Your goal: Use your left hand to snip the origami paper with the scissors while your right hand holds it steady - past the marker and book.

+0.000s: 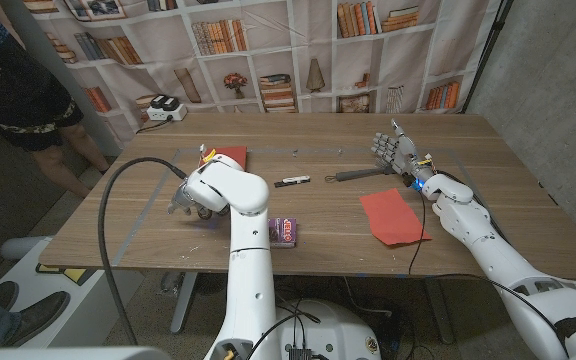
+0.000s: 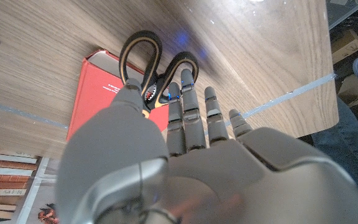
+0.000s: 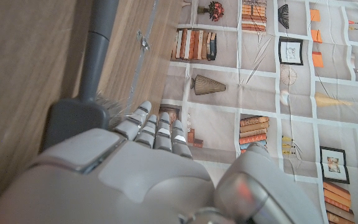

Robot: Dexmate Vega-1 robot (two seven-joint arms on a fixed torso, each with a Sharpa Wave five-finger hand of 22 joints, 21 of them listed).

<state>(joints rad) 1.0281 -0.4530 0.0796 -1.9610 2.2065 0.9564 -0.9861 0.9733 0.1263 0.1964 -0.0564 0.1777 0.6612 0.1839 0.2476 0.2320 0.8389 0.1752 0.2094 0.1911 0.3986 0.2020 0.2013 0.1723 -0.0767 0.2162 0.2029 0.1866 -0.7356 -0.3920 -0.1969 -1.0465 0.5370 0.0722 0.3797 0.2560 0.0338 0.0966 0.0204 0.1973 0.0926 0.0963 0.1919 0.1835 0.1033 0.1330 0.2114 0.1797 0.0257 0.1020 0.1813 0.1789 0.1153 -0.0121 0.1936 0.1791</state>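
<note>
Left hand (image 2: 185, 149) over scissors (image 2: 157, 65), red book (image 2: 95, 93)

marker (image 1: 290, 182) and brush (image 1: 363, 175) lie mid-table | bare wood between marker and origami paper (image 1: 393, 216) (small box (image 1: 284, 230) nearer)

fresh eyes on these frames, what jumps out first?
The red origami paper lying on the table's right side, just inboard of the right hand, which hovers low with fingers sideways and holds nothing. On the left, the left hand reaches over the black-handled scissors resting on a red book. A black marker lies mid-table.
</note>
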